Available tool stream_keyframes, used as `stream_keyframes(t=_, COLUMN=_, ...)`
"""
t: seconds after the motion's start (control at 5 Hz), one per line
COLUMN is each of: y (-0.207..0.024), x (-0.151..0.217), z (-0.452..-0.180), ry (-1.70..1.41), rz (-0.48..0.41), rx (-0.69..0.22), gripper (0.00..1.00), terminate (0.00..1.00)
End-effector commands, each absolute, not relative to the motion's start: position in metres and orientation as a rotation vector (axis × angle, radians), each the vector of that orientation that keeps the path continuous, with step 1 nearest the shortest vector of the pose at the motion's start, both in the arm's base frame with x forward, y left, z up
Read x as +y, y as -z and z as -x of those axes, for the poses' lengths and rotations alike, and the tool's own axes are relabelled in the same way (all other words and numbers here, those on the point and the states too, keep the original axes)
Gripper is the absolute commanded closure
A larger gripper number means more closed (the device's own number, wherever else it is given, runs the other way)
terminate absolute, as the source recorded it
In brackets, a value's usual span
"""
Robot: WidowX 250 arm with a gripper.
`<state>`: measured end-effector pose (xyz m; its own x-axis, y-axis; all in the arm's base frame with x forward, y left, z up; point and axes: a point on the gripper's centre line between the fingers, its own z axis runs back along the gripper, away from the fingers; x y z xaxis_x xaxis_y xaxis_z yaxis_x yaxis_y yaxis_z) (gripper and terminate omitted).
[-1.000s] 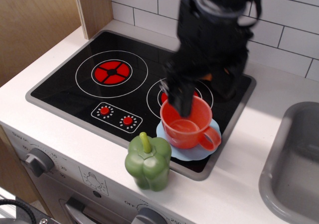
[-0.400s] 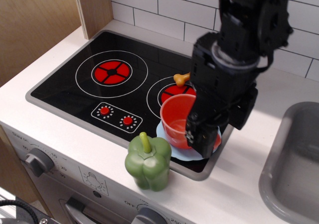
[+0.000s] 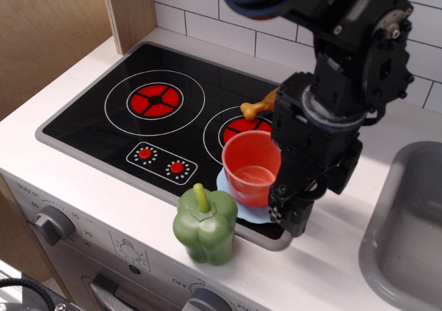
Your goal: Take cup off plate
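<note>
The orange-red cup (image 3: 250,167) stands upright on the light blue plate (image 3: 239,212), at the front right corner of the black hob. My gripper (image 3: 290,213) is low at the cup's right side, right where the plate's right edge lies. Its dark fingers (image 3: 284,204) hide the cup's handle and the plate's right half. The jaws are open, but I cannot tell whether they touch the handle.
A green pepper (image 3: 205,227) stands on the white counter just in front of the plate. A tan toy piece (image 3: 257,106) lies behind the cup on the hob (image 3: 97,128). A grey sink (image 3: 407,235) is at the right. A wooden wall (image 3: 48,34) is at the left.
My gripper has moved from above the cup's rear rim to its right side and dropped lower, now covering the handle. The cup still stands on the plate.
</note>
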<state>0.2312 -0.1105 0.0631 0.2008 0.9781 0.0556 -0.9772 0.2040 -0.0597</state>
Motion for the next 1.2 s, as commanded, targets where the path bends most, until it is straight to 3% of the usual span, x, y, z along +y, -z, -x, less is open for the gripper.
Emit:
stream_keyframes(t=0.0, y=-0.069, x=-0.105, z=-0.249, ry=-1.417, rz=0.028, rx=-0.077, gripper=1.00, terminate=0.00)
stream_keyframes(t=0.4, y=-0.072, x=-0.094, z=-0.256, ry=-1.428, rz=0.014, rx=-0.075, gripper=1.00, terminate=0.00)
stream_keyframes(t=0.8, y=-0.098, x=-0.086, z=-0.262, ry=-1.377, rz=0.043, rx=-0.061, gripper=1.00, terminate=0.00)
stream_keyframes(t=1.0, y=-0.108, x=-0.056, z=-0.270, ry=-1.369, rz=0.047, rx=-0.069, gripper=1.00, terminate=0.00)
